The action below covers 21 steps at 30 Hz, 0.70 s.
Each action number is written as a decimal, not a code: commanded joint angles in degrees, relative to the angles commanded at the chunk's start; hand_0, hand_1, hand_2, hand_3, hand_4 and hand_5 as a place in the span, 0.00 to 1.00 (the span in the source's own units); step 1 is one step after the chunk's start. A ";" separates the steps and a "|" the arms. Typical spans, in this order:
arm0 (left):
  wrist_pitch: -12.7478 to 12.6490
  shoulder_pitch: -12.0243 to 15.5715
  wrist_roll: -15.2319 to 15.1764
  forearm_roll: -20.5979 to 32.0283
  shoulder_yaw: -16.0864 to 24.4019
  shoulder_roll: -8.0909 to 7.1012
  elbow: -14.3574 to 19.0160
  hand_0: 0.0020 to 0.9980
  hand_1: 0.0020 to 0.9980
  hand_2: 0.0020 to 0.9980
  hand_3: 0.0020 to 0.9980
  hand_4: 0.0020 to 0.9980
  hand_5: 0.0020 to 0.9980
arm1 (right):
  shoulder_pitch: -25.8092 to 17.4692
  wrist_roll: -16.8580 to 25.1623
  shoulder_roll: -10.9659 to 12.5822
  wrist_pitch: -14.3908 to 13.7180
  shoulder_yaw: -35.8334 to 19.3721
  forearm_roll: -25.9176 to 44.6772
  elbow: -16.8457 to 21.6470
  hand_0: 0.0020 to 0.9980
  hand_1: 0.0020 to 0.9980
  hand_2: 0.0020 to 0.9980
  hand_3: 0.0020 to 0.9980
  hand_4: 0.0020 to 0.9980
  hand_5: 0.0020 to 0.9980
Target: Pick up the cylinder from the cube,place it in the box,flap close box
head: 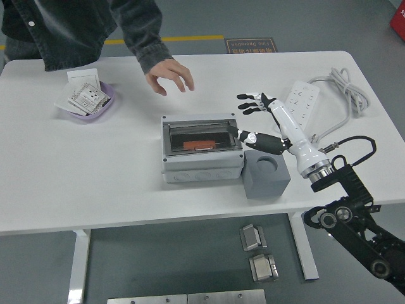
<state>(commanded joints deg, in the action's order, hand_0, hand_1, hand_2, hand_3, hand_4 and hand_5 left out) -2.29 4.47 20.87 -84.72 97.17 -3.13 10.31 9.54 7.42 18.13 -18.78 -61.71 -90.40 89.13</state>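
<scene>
A grey box (201,152) sits mid-table with its clear flap lid down; an orange cylinder (201,145) shows through it, lying inside. A grey cube (266,173) with a round hole in its top stands against the box's right side. My right hand (253,117) is open, fingers spread, raised above the table to the right of the box and holding nothing. My left arm is out of view. A person's hand (168,75) hovers over the table behind the box, away from it.
A purple dish (95,104) with paper packets sits at the far left. A white power strip (297,104) and coiled cable (345,85) lie at the far right. Metal blocks lie on the floor below the table.
</scene>
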 joint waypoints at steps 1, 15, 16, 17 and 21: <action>0.02 0.07 0.01 -0.14 0.10 0.03 0.00 0.66 0.68 0.61 0.68 0.70 0.32 | -1.34 0.28 -0.33 -0.08 -2.09 0.28 0.07 0.74 0.62 0.67 0.76 0.92 0.47; -0.31 0.75 0.04 0.71 -0.02 -0.64 0.00 0.66 0.68 0.61 0.68 0.70 0.32 | -9.29 5.90 -5.53 -0.82 -24.63 12.46 -2.94 0.72 0.62 0.67 0.76 0.91 0.47; -0.34 0.67 0.03 0.73 -0.02 -0.71 0.00 0.66 0.68 0.61 0.68 0.70 0.32 | -9.34 5.89 -5.65 -0.72 -25.94 12.65 -3.11 0.72 0.62 0.67 0.76 0.91 0.47; -0.37 0.61 0.02 0.78 -0.04 -0.77 0.00 0.66 0.68 0.61 0.68 0.70 0.32 | -9.38 5.88 -5.76 -0.65 -26.86 12.76 -3.21 0.72 0.62 0.67 0.76 0.91 0.47; -0.42 0.59 0.06 1.03 -0.12 -0.94 0.00 0.66 0.68 0.61 0.68 0.70 0.32 | -9.65 5.82 -6.08 -0.44 -29.56 12.92 -3.45 0.70 0.61 0.66 0.73 0.91 0.48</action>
<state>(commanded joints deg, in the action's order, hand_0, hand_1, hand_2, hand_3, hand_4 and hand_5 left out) -2.71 5.06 20.93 -83.69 97.04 -4.07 10.31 -0.11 13.23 12.05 -19.23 -91.27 -77.48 85.68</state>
